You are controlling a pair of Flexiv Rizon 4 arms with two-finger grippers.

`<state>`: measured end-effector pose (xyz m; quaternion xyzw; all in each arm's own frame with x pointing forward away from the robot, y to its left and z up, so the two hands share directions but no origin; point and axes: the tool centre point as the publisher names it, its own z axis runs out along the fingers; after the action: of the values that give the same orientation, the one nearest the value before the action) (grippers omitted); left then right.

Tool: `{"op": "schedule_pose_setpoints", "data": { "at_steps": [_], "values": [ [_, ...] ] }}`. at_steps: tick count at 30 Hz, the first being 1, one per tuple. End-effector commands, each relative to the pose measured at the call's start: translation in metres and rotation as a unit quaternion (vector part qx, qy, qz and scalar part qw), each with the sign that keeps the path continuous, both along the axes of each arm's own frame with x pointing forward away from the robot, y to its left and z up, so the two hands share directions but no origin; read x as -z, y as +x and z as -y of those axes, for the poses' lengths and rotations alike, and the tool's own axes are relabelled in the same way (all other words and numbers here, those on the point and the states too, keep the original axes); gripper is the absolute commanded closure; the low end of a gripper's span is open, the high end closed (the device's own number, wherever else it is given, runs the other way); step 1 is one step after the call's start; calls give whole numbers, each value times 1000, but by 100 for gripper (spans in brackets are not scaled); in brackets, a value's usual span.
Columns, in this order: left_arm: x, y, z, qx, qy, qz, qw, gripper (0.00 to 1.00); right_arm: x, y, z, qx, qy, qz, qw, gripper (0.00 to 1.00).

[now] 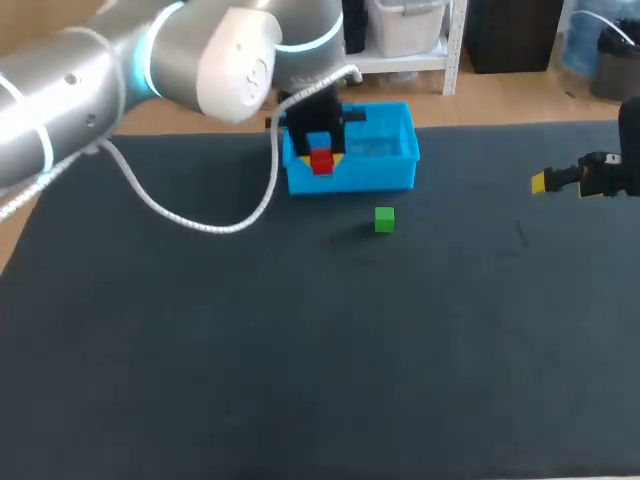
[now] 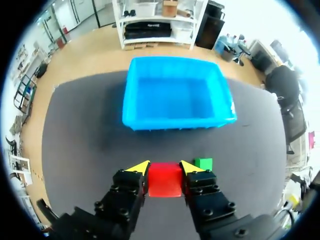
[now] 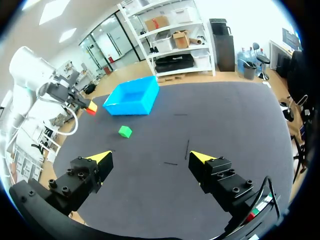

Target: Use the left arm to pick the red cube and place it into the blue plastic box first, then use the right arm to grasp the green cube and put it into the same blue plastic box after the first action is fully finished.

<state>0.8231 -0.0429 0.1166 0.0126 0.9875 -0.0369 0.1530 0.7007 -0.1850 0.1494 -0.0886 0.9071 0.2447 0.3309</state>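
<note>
Dark mat: left gripper clamps red cube, blue box at 12 o'clock for dropping, right gripper gapes, idle till its turn.

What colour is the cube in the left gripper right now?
The cube is red, clearest in the left wrist view.

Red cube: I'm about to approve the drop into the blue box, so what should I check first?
1. red cube clamped between the left gripper fingers: ok.
2. Cube over the blue box opening: not ok, the box lies ahead of it.
3. Box interior empty: ok.
4. green cube on the mat, outside the box: ok.
5. right gripper open, away from the box: ok.
</note>
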Motion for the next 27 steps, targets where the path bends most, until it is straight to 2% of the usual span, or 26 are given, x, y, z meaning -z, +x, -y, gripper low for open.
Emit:
{"op": "schedule_pose_setpoints", "data": {
  "at_steps": [1,5,16,22,27],
  "values": [
    [-22,-14,-6,3,-5,24,1000,100,0,0,0,-1,0,0,1000,0],
    [-28,-15,-7,5,-8,32,999,100,0,0,0,-1,0,0,1000,0],
    [-29,-16,-9,18,-19,47,999,100,0,0,0,-1,0,0,1000,0],
    [-31,1,-4,25,-18,54,998,100,0,0,0,-1,0,0,1000,0],
    [-32,23,-4,30,-9,58,998,100,0,0,0,-1,0,0,1000,0]
  ]
}}
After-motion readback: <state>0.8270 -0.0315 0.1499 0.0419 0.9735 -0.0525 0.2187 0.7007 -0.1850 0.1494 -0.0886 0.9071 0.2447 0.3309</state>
